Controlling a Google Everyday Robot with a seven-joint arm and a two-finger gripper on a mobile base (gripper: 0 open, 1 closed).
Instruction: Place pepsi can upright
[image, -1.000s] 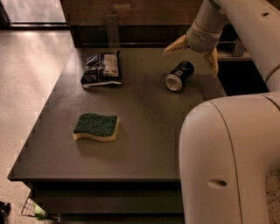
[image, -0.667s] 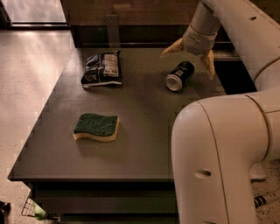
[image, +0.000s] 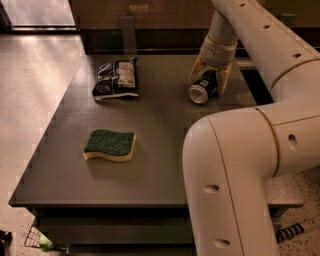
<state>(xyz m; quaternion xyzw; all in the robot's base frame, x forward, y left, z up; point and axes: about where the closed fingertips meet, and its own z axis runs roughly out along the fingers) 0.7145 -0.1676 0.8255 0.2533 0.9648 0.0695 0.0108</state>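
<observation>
The pepsi can (image: 202, 90) lies on its side on the dark grey table (image: 150, 145), at the far right, its silver end facing the camera. My gripper (image: 209, 80) has come down over it from above. Its two yellowish fingers (image: 197, 69) are spread apart and straddle the can, one on each side. The jaws are open around the can and have not closed on it. The can's far end is hidden behind the gripper.
A dark blue-and-white snack bag (image: 116, 79) lies at the far left of the table. A green-and-yellow sponge (image: 110, 144) lies nearer the front left. My white arm (image: 235, 170) covers the right front of the table. A low wall runs behind the table.
The gripper has moved down and slightly left, so its fingers now straddle the can more closely. The can, the bag and the sponge have not moved.
</observation>
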